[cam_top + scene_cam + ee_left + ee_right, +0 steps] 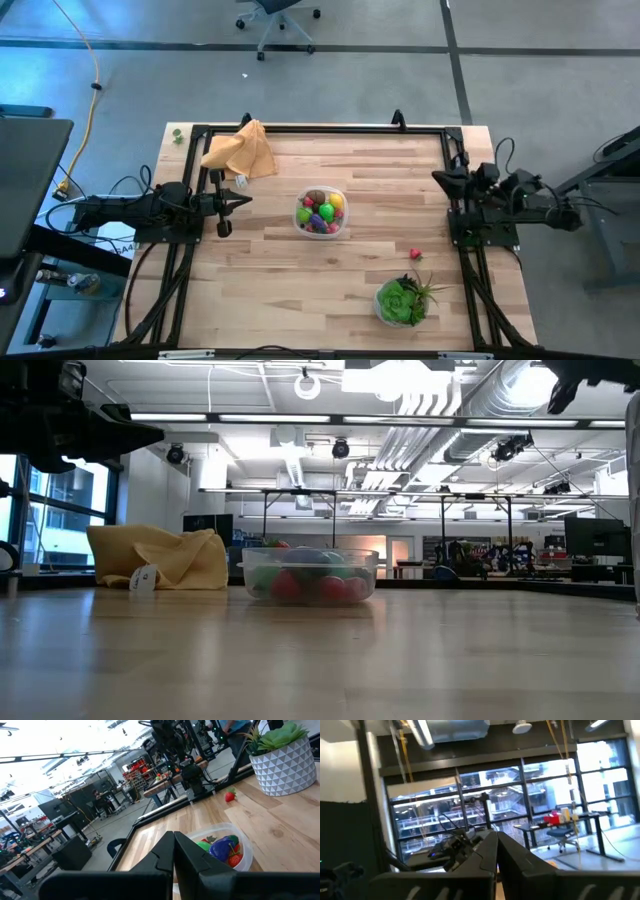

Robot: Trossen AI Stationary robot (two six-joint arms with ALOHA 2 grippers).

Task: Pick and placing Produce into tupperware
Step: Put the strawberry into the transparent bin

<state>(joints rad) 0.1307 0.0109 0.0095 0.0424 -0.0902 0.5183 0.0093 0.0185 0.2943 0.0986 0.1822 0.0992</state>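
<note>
The tupperware (321, 212) stands at the table's middle, a clear round tub holding several pieces of produce: red, green, yellow, purple and brown ones (223, 849). One red strawberry (415, 254) lies loose on the wood to its right, also in the left wrist view (230, 796). My left gripper (246, 201) is shut and empty at the table's left edge, pointing level toward the tub. My right gripper (436, 177) is shut and empty at the right edge, raised and tipped upward; its wrist view (496, 840) looks into the room.
An orange-tan cloth (241, 152) lies bunched at the far left corner. A leafy green plant in a white pot (404, 301) stands near the front right. Black frame rails (320, 128) run along the table's edges. Bare wood lies in front of the tub.
</note>
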